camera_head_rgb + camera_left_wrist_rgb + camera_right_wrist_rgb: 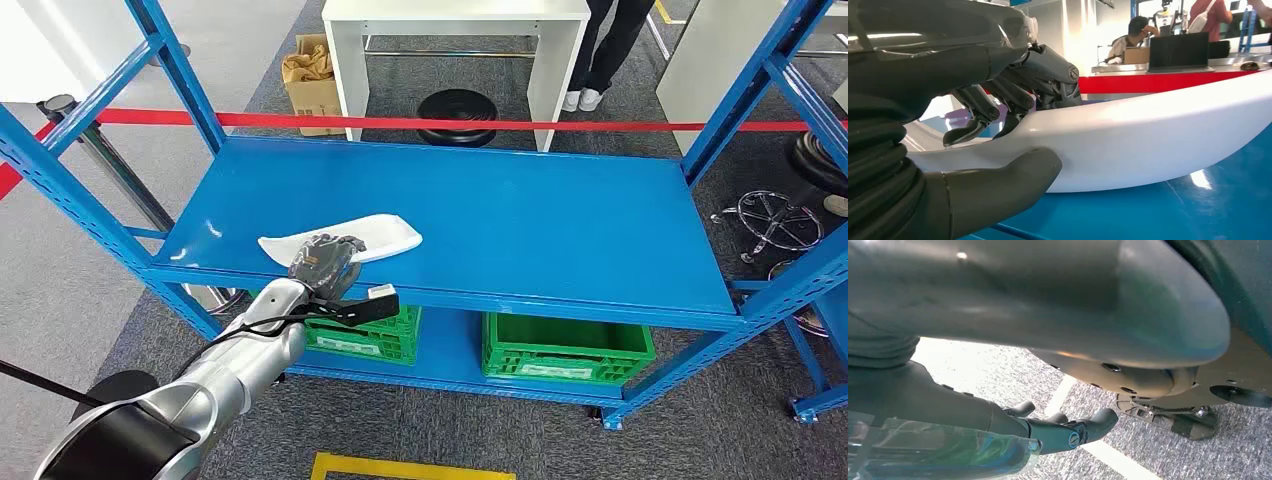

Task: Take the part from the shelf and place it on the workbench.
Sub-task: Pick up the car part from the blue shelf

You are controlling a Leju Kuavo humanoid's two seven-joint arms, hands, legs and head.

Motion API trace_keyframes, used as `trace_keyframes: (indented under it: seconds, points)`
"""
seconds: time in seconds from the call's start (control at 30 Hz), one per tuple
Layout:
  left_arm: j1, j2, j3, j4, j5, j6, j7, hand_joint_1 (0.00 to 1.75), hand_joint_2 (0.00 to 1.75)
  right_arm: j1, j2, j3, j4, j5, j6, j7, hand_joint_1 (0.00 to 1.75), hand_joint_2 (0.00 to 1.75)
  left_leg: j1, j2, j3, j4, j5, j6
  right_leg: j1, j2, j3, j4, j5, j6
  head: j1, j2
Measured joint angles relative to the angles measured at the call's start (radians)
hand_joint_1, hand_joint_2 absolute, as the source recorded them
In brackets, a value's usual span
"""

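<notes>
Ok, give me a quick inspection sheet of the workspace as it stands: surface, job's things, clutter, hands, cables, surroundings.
Surface: blue shelf, top level bare apart from the part.
Job's things: white part lies flat near the shelf's front left edge, not yet lifted.
Clutter: two green crates on the lower level.
Hands: left hand is over the part's near end, fingers above it and thumb below; whether it grips firmly I cannot tell. Right hand hangs over the carpet, holding nothing.
Cables: black cable along the left wrist.
Surroundings: red tape, white table, cardboard box, a person's legs behind.
</notes>
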Motion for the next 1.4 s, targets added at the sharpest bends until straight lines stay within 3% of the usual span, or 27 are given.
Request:
trace_keyframes:
  seconds: [0.17, 0.3, 0.37, 0.47, 0.57, 0.7, 0.8, 0.87, 1.03, 1.23, 1.4]
  points:
    - [0.001, 0.006, 0.007, 0.000, 0.018, 0.017, 0.003, 1.75, 1.75, 0.000, 0.000, 0.000, 0.000, 0.001, -0.001, -0.002, 0.00, 0.00, 0.000, 0.000, 0.000, 0.000, 0.000, 0.000, 0.000, 0.000, 0.000, 0.000, 0.000, 0.000, 0.000, 0.000]
    - [0.011, 0.011, 0.031, -0.001, 0.064, 0.076, -0.046, 1.75, 1.75, 0.000, 0.000, 0.000, 0.000, 0.000, -0.002, -0.004, 0.00, 0.00, 0.000, 0.000, 0.000, 0.000, 0.000, 0.000, 0.000, 0.000, 0.000, 0.000, 0.000, 0.000, 0.000, 0.000]
    - [0.021, 0.011, 0.052, -0.009, 0.123, 0.117, -0.117, 1.75, 1.75, 0.000, 0.000, -0.002, 0.000, -0.002, -0.006, -0.004, 0.00, 0.00, 0.000, 0.000, 0.000, 0.000, 0.000, 0.000, 0.000, 0.000, 0.000, 0.000, 0.000, 0.000, 0.000, 0.000]
    - [0.057, -0.001, 0.112, -0.081, 0.366, 0.107, -0.341, 1.75, 1.75, -0.001, 0.001, -0.006, 0.000, -0.011, -0.015, -0.002, 0.00, 0.00, 0.000, 0.000, 0.001, 0.000, 0.000, 0.000, 0.000, 0.000, -0.001, 0.000, 0.000, 0.000, 0.000, 0.000]
    - [0.135, -0.013, 0.154, -0.273, 0.696, -0.013, -0.468, 1.75, 1.75, -0.003, 0.005, -0.015, 0.000, -0.021, -0.025, 0.001, 0.00, 0.00, 0.000, 0.002, 0.000, 0.000, 0.000, 0.000, 0.000, 0.001, -0.001, 0.000, 0.000, 0.000, 0.000, 0.000]
    - [0.294, -0.002, 0.152, -0.685, 1.139, -0.284, -0.485, 1.75, 1.75, -0.004, 0.009, -0.027, 0.000, -0.029, -0.032, -0.008, 0.00, 0.00, 0.000, 0.004, -0.002, 0.000, -0.001, 0.001, 0.000, 0.003, -0.002, 0.000, -0.001, 0.001, 0.000, 0.000]
    - [0.387, 0.009, 0.150, -0.954, 1.325, -0.539, -0.490, 1.75, 1.75, -0.008, 0.009, -0.030, 0.000, -0.028, -0.032, -0.011, 0.00, 0.00, 0.000, 0.003, -0.002, 0.000, -0.001, 0.001, 0.000, 0.002, -0.002, 0.000, -0.001, 0.002, 0.000, 0.000]
    - [0.434, 0.014, 0.148, -1.087, 1.380, -0.640, -0.491, 1.75, 1.75, -0.011, 0.009, -0.031, 0.000, -0.027, -0.031, -0.011, 0.00, 0.00, 0.000, 0.003, -0.002, 0.000, -0.002, 0.002, 0.000, 0.002, -0.002, 0.000, -0.001, 0.002, 0.000, 0.000]
    - [0.497, 0.021, 0.149, -1.266, 1.403, -0.720, -0.491, 1.75, 1.75, -0.016, 0.009, -0.036, 0.000, -0.020, -0.031, -0.012, 0.00, 0.00, 0.000, 0.003, -0.002, 0.000, -0.002, 0.002, 0.000, 0.002, -0.002, 0.000, -0.001, 0.002, 0.000, 0.000]
    - [0.578, 0.022, 0.115, -1.459, 1.455, -0.972, -0.491, 1.75, 1.75, -0.021, 0.009, -0.036, 0.000, 0.001, -0.045, 0.015, 0.00, 0.00, 0.000, 0.003, -0.001, 0.000, -0.002, 0.002, 0.000, 0.002, -0.001, 0.000, -0.002, 0.002, 0.000, 0.000]
    - [0.574, 0.038, 0.035, -1.540, 1.498, -0.978, -0.491, 1.75, 1.75, -0.031, 0.008, -0.041, 0.000, -0.007, -0.059, 0.078, 0.00, 0.00, -0.003, 0.003, -0.002, 0.005, -0.005, 0.008, -0.004, 0.002, -0.001, -0.003, 0.001, 0.006, 0.000, 0.000]
